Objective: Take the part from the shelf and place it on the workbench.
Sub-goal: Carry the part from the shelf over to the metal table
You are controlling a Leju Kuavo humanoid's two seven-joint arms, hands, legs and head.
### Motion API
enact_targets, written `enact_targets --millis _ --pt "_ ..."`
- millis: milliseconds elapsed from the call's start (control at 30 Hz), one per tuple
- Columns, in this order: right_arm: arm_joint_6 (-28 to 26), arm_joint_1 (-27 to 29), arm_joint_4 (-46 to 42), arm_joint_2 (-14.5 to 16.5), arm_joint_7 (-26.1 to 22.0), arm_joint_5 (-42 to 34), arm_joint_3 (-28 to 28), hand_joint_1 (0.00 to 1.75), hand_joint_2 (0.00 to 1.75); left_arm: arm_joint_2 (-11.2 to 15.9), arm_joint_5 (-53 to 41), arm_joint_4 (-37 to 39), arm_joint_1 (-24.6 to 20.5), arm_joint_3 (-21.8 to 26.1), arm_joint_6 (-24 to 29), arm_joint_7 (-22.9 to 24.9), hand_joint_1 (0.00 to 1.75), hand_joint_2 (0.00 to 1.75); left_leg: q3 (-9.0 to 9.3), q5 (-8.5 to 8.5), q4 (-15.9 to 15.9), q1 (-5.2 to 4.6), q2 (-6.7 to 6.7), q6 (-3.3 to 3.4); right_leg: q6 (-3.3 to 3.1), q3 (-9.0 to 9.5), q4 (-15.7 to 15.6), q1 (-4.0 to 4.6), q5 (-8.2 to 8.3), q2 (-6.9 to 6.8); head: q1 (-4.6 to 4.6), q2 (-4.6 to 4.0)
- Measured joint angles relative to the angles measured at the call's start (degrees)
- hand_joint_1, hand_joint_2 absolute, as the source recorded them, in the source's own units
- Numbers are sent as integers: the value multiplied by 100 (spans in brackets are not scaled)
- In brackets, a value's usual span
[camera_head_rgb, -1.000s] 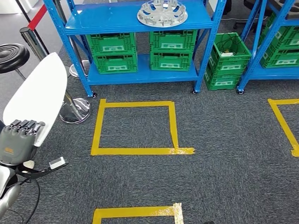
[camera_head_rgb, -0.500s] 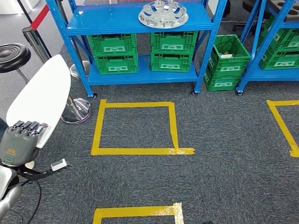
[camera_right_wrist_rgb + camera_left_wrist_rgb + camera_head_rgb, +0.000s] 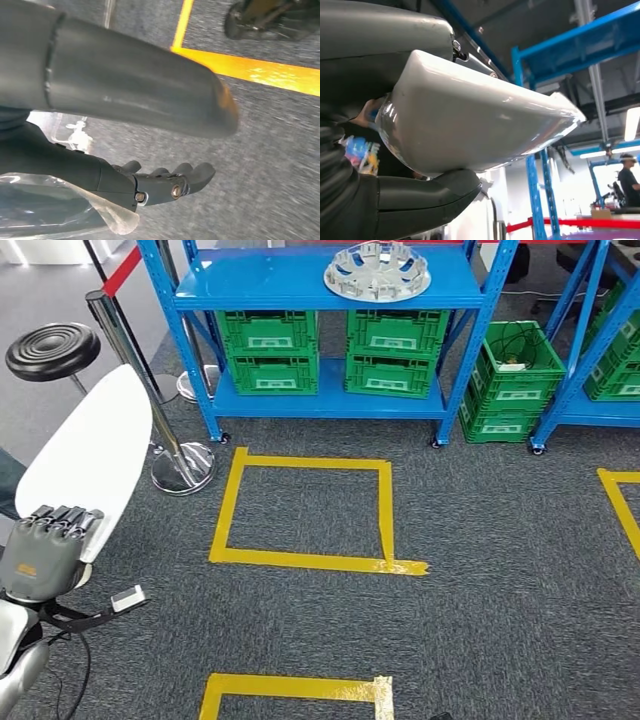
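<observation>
**Inspector A:** The part, a smooth white curved panel, is recorded at the left of the head view, tilted, its lower end clasped by the left hand. Confirmed in the wrist view?

**Inspector B:** Confirmed. The white panel is seen pinched there between the thick grey thumb and the fingers on its far side.

**Inspector A:** And the right hand?

**Inspector B:** Its dark fingers are noted slightly curled above grey carpet, with nothing between them and the thumb apart from them.

**Inspector A:** Surroundings?

**Inspector B:** A blue steel shelf is logged at top centre, carrying a silver round wheel cover and green plastic crates. A yellow tape square is marked on the floor at centre; a black round stool stands upper left.
</observation>
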Motion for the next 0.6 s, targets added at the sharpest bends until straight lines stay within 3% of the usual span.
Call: enact_targets --millis 67,133,233,267,300,333,367,433,467,500,567,600 --pt "1 3 0 2 -5 0 2 0 0 0 5 -10 19 48 3 4 175 175 -14 41 -8 10 -80 -59 -125 6 18 8 37 -120 -30 -1" --pt "-1 -2 0 -1 -24 -7 1 0 0 -2 36 -17 60 126 3 10 175 175 -88 -62 146 13 28 -95 -219 15 19 11 82 -244 -57 -1" --pt "-11 0 0 -3 -56 13 -1 0 0 -61 92 -58 127 304 2 -75 175 175 -508 -689 1195 0 354 -109 -290 -42 16 46 127 -429 -97 -1" --pt "-17 1 0 -3 -61 30 -1 0 0 -100 107 -75 157 378 2 -134 175 175 -638 -855 1554 0 387 -109 -295 -62 17 58 134 -495 -96 -1" --pt "-22 0 0 -3 -62 44 -1 0 0 -139 117 -89 191 448 2 -188 175 175 -675 -916 1734 0 399 -100 -296 -76 18 68 138 -563 -97 -1" --pt "-26 -3 -1 -3 -63 55 -1 0 0 -173 122 -102 219 510 2 -223 175 175 -602 -874 1687 -2 412 -84 -295 -83 19 77 140 -633 -97 -1" --pt "-28 -8 -2 -3 -64 61 -1 0 0 -202 125 -116 238 566 2 -243 175 175 -410 -740 1401 -10 452 -56 -294 -82 19 86 141 -707 -96 -1" --pt "-34 -24 -10 -3 -66 69 -1 0 0 -239 128 -158 250 664 2 -262 175 175 91 -462 568 -57 692 21 -278 -67 19 110 135 -850 -93 -1" --pt "-49 -33 -14 -3 -67 76 -1 0 0 -255 132 -182 252 708 2 -276 175 175 251 -386 270 -88 795 56 -254 -61 19 120 132 -910 -93 -1" --pt "-72 -43 -17 -4 -67 81 -1 0 0 -270 137 -203 256 749 2 -298 175 175 316 -363 122 -116 853 83 -223 -55 17 124 129 -970 -90 -1" --pt "-122 -68 -20 -8 -66 87 -1 0 0 -300 146 -233 277 822 2 -356 175 175 278 -346 87 -146 748 128 -142 -31 -7 119 131 -1089 -92 -1" --pt "-139 -86 -22 -19 -65 87 -1 0 0 -310 148 -249 295 853 2 -383 175 175 274 -321 64 -138 680 156 -98 -30 -6 111 117 -1066 -90 -1"
